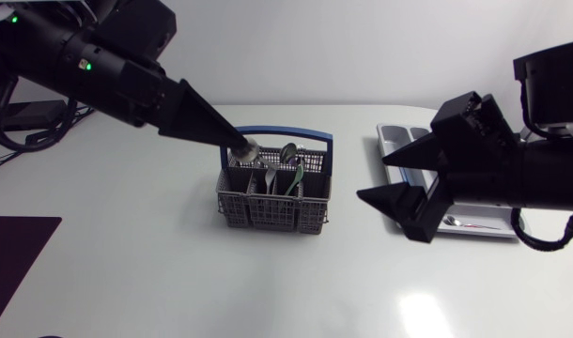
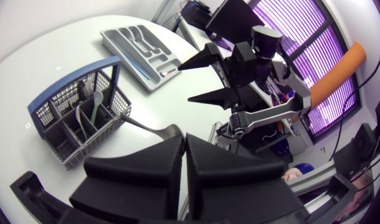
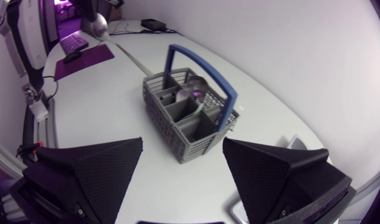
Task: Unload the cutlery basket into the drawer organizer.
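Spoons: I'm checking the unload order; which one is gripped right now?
The spoon pinched by its bowl in the left gripper, at the basket's left end. The other cutlery stands ungripped in the compartments.

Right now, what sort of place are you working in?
Likely a robot test bench, not a real kitchen: a white table carries a grey cutlery basket and a drawer organizer, with my left gripper shut on a spoon and right gripper open.
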`<state>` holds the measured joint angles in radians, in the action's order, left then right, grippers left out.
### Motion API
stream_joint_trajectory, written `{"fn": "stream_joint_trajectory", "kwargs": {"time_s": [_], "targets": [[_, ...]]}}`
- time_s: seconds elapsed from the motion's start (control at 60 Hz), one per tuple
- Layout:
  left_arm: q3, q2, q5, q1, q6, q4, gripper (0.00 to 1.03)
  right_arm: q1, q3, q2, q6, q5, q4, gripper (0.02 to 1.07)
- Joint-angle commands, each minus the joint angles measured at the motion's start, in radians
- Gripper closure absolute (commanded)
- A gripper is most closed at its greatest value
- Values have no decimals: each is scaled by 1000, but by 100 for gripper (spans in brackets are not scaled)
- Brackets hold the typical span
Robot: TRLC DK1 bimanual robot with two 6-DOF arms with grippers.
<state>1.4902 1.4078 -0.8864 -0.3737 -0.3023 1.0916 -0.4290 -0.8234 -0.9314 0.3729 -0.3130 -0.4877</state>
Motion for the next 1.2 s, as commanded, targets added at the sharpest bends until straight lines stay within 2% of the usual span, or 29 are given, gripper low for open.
{"fn": "stream_joint_trajectory", "kwargs": {"time_s": [0.0,0.317,0.467,0.567,0.683,0.833,0.983,1.083,1.183], "targets": [[-71,-6,-19,-48,-60,19,100,-34,46,28,50,-34,-31,14],[-127,66,-19,-261,-175,17,100,-134,124,83,155,-95,-46,15],[-110,115,-19,-326,-184,16,100,-194,139,85,184,-97,-37,32],[-94,140,-19,-340,-185,14,100,-228,156,91,207,-97,-25,46],[-71,161,-19,-340,-185,16,100,-275,164,86,213,-97,-15,56],[-47,183,-19,-338,-185,16,100,-294,181,74,222,-100,0,59],[-25,203,-19,-340,-184,17,100,-303,202,49,225,-101,35,80],[-19,211,-19,-338,-184,17,100,-303,204,48,224,-100,44,83],[-22,211,-20,-338,-185,17,100,-301,205,45,219,-100,58,99]]}}
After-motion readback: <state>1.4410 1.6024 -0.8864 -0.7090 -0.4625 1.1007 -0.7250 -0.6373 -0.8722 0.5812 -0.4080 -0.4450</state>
